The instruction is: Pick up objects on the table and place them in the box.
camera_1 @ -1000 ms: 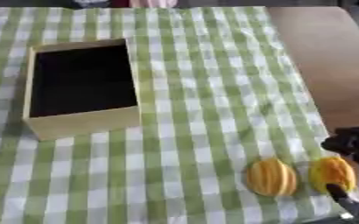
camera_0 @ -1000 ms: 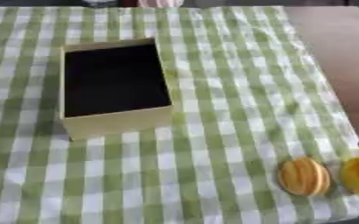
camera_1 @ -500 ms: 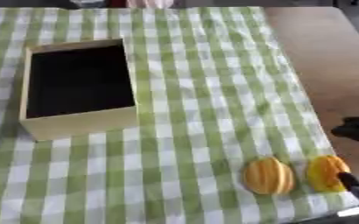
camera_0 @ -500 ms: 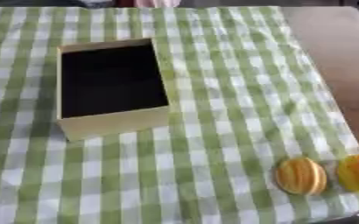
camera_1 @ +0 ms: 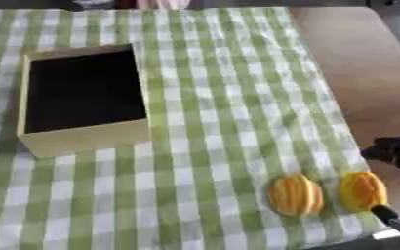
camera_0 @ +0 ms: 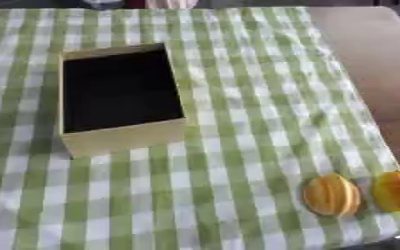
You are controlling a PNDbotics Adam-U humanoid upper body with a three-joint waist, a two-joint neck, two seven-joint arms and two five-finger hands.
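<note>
A tan box with a dark inside stands open on the left of the green checked cloth. Two ribbed fruit-like objects lie near the cloth's front right corner: an orange one and, to its right, a yellow-orange one. Only dark parts of my right hand show at the right edge, just right of and above the yellow-orange object. Another dark part of it sits at that object's lower right side. My left hand is out of sight.
The cloth ends at the right on a bare brown table. The front edge of the table runs close below the two objects.
My right hand has drawn slightly back toward the right edge. The box and both objects lie where they were.
</note>
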